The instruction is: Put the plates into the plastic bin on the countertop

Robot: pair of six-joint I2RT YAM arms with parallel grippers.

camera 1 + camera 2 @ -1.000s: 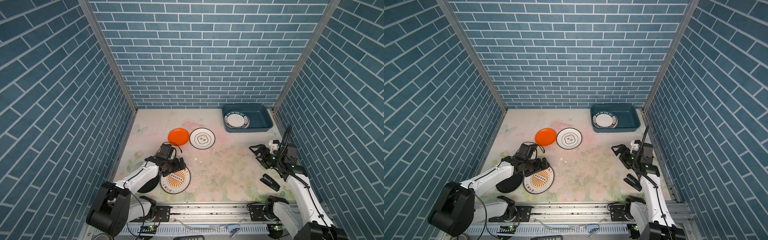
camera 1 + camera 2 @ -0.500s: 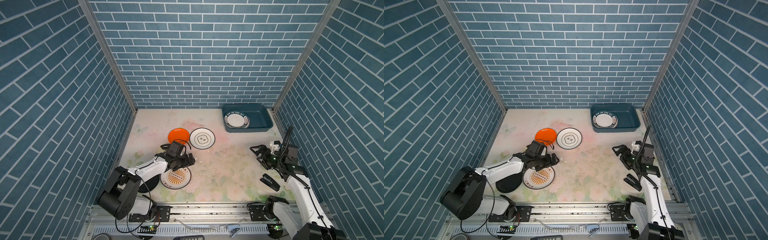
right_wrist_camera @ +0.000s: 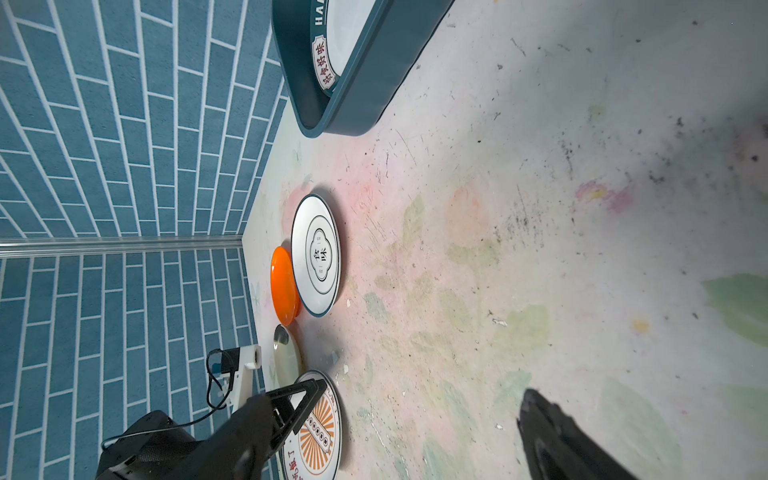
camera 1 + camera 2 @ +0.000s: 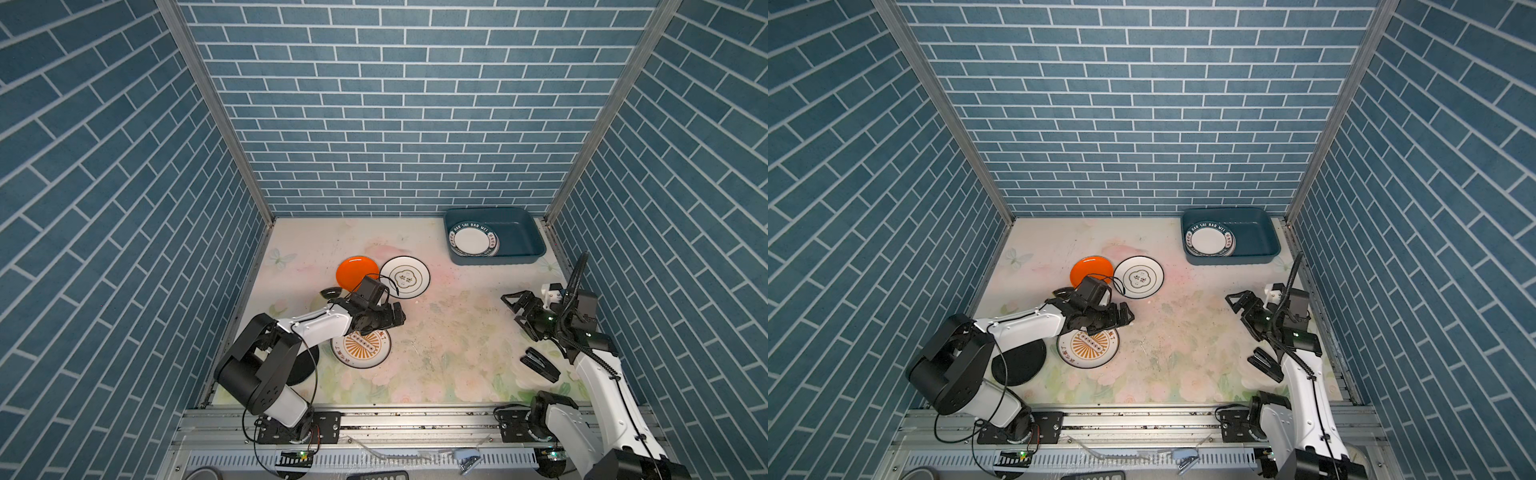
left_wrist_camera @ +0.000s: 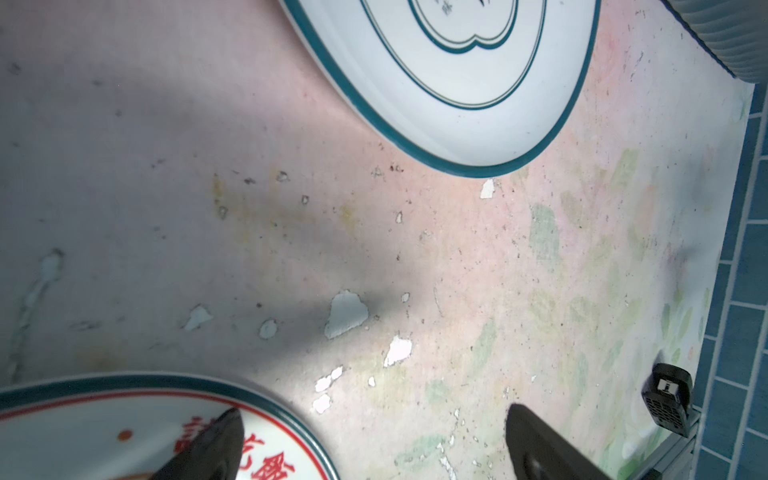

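The plastic bin [image 4: 496, 261] [image 4: 1231, 258] stands at the back right of the countertop [image 4: 440, 332]; a lettered teal-rimmed plate [image 4: 471, 240] [image 3: 332, 50] lies in its left end. On the countertop lie an orange plate [image 4: 351, 270] [image 4: 1086, 268], a white teal-rimmed plate [image 4: 409, 276] [image 5: 457, 104], a sunburst plate [image 4: 361, 353] [image 5: 83, 419] and a black plate [image 4: 1019, 361]. A cream plate [image 3: 286, 359] shows beside the left arm. My left gripper [image 4: 395, 318] [image 5: 374, 415] is open and empty over the sunburst plate's far edge. My right gripper [image 4: 515, 309] [image 3: 424, 390] hangs open and empty at the right.
A black stapler [image 4: 540, 365] lies near the front right, beside the right arm. Brick-pattern walls close the left, back and right. A metal rail [image 4: 415, 411] runs along the front edge. The countertop surface is scuffed and chipped between the plates [image 5: 345, 311].
My left gripper has swung right and a little back, from above the sunburst plate's far edge to its far right edge. The right arm and the other plates have stayed put; the sunburst plate has shifted a little right and back.
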